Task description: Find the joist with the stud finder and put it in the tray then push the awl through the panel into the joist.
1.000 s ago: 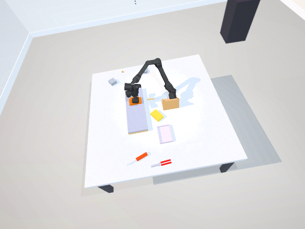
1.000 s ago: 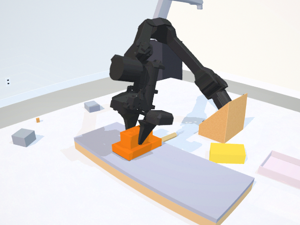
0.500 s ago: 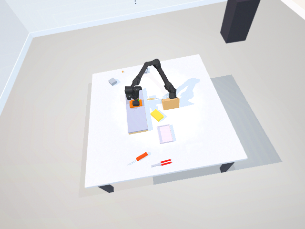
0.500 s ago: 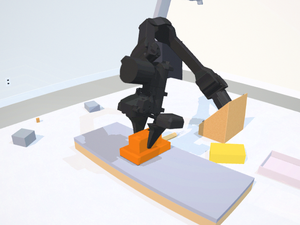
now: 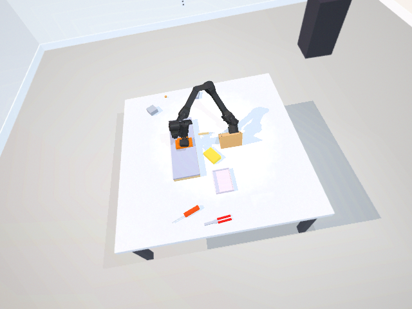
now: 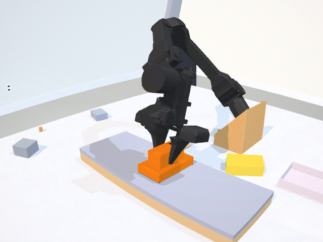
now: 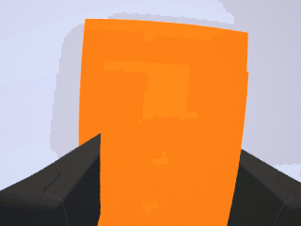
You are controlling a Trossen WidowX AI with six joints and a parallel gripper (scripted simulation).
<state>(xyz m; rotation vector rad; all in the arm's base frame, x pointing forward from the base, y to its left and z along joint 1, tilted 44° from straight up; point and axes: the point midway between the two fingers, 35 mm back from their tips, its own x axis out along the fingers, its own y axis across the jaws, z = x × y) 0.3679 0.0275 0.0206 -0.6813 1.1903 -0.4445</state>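
Observation:
The orange stud finder (image 5: 179, 145) (image 6: 156, 157) (image 7: 165, 94) is upright between the fingers of my gripper (image 6: 164, 154) (image 7: 162, 145), which is shut on its raised upper part. It is at the surface of the lilac-grey floor panel (image 5: 185, 163) (image 6: 213, 192), towards the panel's far half; whether it touches is hard to tell. The awl (image 5: 203, 133) lies on the table beside the panel, its tan handle towards the panel; in the exterior view it is mostly hidden behind the gripper. The pale pink tray (image 5: 223, 180) (image 6: 302, 182) is empty. The joist is hidden.
A yellow block (image 5: 212, 155) (image 6: 244, 164) lies between panel and tray. A tan wedge-shaped block (image 5: 230, 140) (image 6: 253, 127) stands at the arm's base. A screwdriver (image 5: 191, 211) and red-handled pliers (image 5: 223, 219) lie near the front edge. Grey blocks (image 5: 152, 110) (image 6: 25, 147) (image 6: 99, 114) lie beyond the panel.

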